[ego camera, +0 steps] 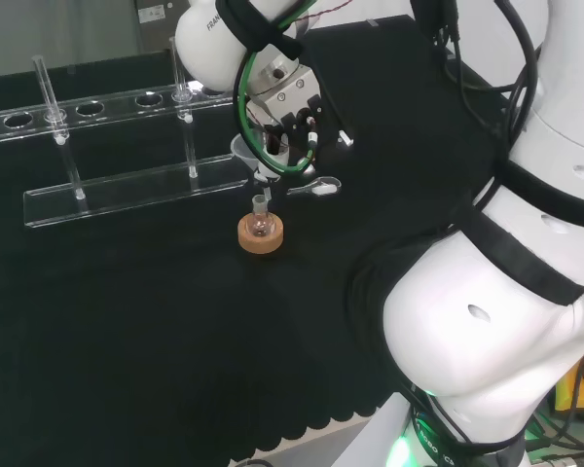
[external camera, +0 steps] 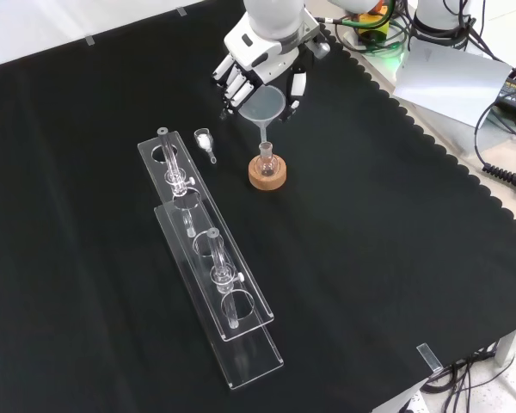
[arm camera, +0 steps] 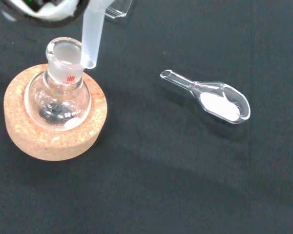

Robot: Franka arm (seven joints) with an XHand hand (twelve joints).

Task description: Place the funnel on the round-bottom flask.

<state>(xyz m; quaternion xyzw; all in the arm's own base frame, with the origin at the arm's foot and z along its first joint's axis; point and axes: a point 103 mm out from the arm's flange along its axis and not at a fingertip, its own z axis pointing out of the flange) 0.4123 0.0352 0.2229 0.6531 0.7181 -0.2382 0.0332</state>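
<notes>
White and black, the hand sits at the upper centre of the front view with its fingers curled round the rim of the funnel, clamping it from above. The funnel is translucent pale plastic: a wide cone that narrows to a straight stem with a slanted tip. Its long axis runs close to vertical, stem pointing down.

Directly below the hand stands the round-bottom flask, just under the funnel in the front view. In the wrist view the stem tip lies at the edge of the flask neck, beside the rim and not centred over the opening. Whether the tip touches the glass cannot be told. Judgement: the stem is not yet seated; the coming move calls for a small sideways correction toward the neck centre, then a straight descent along the stem axis. A descent without the correction could catch the rim and tip the flask.

The flask is clear glass, a short cylindrical neck on a spherical bulb. It rests upright in a cork ring, tan and granular, which serves as its stand.

To the left of the flask in the front view, a clear glass scoop holding white powder lies flat on the desk, apart from the stand. The desk is covered in black matte cloth. Farther left and lower in the front view is a clear plastic rack.
</notes>
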